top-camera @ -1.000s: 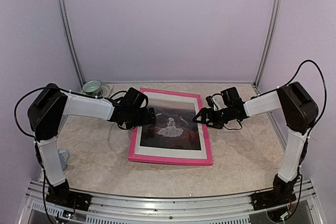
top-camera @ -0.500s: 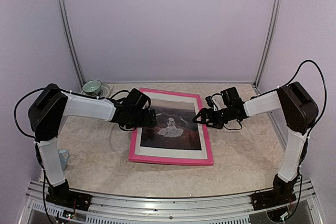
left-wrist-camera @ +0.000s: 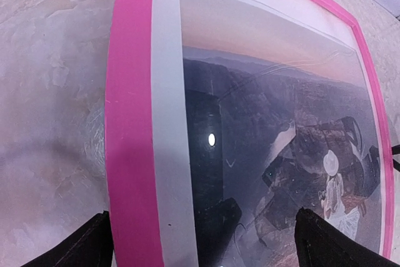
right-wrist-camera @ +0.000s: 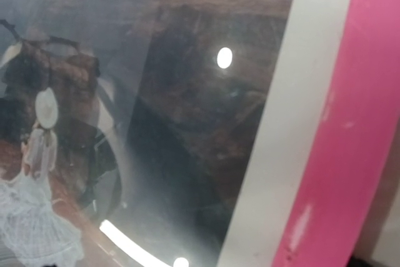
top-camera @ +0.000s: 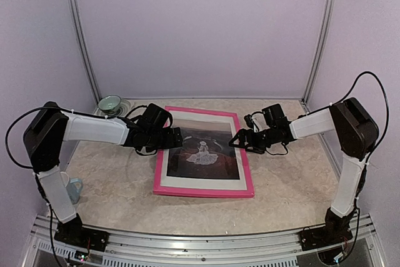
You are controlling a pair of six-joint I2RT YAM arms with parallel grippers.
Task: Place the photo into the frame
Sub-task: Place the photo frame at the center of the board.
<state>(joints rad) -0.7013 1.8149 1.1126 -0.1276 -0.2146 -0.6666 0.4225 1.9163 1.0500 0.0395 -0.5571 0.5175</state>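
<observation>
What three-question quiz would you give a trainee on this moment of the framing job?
1. True or false: the photo already lies inside the pink frame, bordered by the white mat.
2. The left gripper hangs over which part of the frame? A) its left side B) its right side C) its near rail
3. In a few words: is the left gripper or the right gripper holding anything?

Key: 1 true. 2 A. 3 No, both are open and empty above the frame.
</observation>
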